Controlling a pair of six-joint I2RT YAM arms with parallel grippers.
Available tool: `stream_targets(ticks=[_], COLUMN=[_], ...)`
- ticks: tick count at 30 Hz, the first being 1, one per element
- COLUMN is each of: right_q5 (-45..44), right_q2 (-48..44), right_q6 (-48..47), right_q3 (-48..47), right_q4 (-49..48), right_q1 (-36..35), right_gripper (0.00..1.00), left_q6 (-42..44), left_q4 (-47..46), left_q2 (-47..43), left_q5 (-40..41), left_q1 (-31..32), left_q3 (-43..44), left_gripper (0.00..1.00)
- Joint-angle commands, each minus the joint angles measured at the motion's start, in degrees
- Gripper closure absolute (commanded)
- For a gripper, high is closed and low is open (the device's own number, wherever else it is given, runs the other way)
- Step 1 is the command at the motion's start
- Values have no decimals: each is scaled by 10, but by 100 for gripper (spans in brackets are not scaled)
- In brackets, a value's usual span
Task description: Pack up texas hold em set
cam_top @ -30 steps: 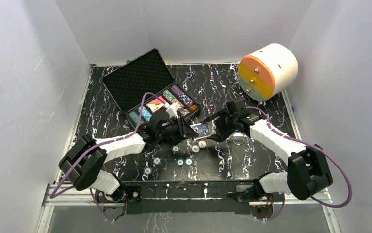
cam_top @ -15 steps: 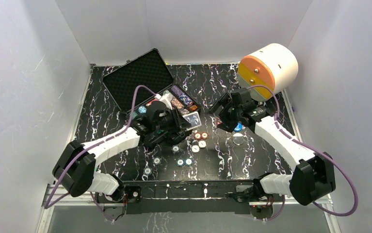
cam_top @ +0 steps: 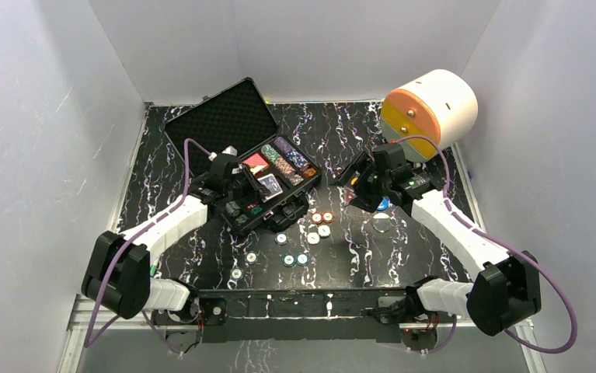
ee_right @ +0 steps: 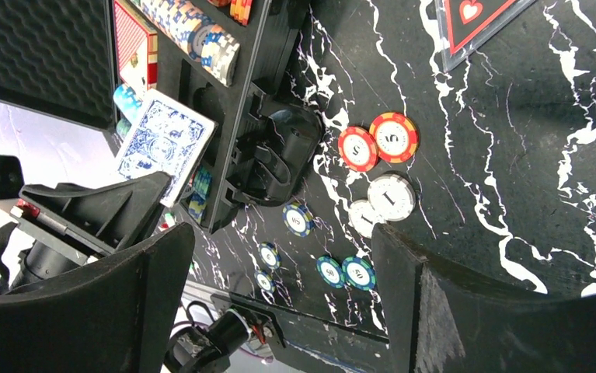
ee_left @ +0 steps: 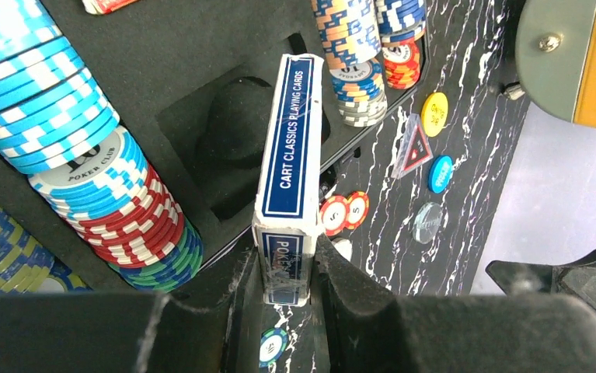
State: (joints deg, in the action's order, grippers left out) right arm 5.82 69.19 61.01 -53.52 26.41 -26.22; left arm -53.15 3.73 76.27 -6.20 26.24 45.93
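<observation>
Top external view: black case lies open at the worktop's left rear, its tray packed with chip rows.
Left hand: closed narrowly on one end of a blue card deck, held on edge over an empty foam slot in the case.
Right hand: fingers spread wide, holding nothing, above the worktop right of the case.
Loose chips: scattered just in front of the case.
Yellow button, blue button: on the worktop, right of the case.

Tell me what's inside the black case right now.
Rows of poker chips and a red card deck sit in the case. The left gripper holds a blue card deck on edge over an open foam pocket. The pocket floor behind the deck is partly visible.
</observation>
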Motion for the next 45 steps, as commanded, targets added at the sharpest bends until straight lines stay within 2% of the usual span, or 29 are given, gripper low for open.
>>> stream_targets(ticks=[1, 9, 11, 14, 17, 19, 23, 28, 31, 35, 38, 41, 45], right_q5=[24, 20, 23, 24, 25, 26, 22, 21, 21, 19, 14, 11, 14], right_q2=[4, 2, 3, -3, -6, -3, -3, -5, -6, -8, -16, -20, -13], right_q6=[-14, -13, -10, -11, -5, -4, -5, -4, -4, -4, 0, 3, 3], right_q3=[2, 2, 3, 2, 4, 4, 2, 3, 3, 6, 10, 13, 8], right_q4=[-20, -15, -13, -7, -11, -12, -9, -8, -6, -4, -6, -10, -7], right_q1=[1, 1, 2, 1, 1, 1, 2, 1, 1, 1, 1, 1, 1], right_gripper=[9, 10, 10, 10, 10, 10, 10, 10, 11, 11, 12, 12, 13], left_q6=[-3, -24, -17, 14, 72, 107, 108, 108, 113, 117, 113, 114, 116], left_q4=[-9, -66, -44, 8, 115, 196, 207, 208, 196, 181, 195, 179, 157], left_q2=[3, 57, 94, 97, 96, 99, 89, 90, 99, 115, 124, 129, 141], left_q5=[-27, -74, -67, -40, 10, 53, 69, 73, 64, 54, 79, 71, 54], left_q1=[-4, -8, -10, -9, -9, -9, -9, -9, -9, -9, -9, -9, -9], left_q3=[19, 21, 43, 70, 136, 177, 168, 166, 166, 170, 178, 173, 166], left_gripper=[100, 100, 97, 64, 37, 29, 29, 33, 40, 55, 57, 57, 72])
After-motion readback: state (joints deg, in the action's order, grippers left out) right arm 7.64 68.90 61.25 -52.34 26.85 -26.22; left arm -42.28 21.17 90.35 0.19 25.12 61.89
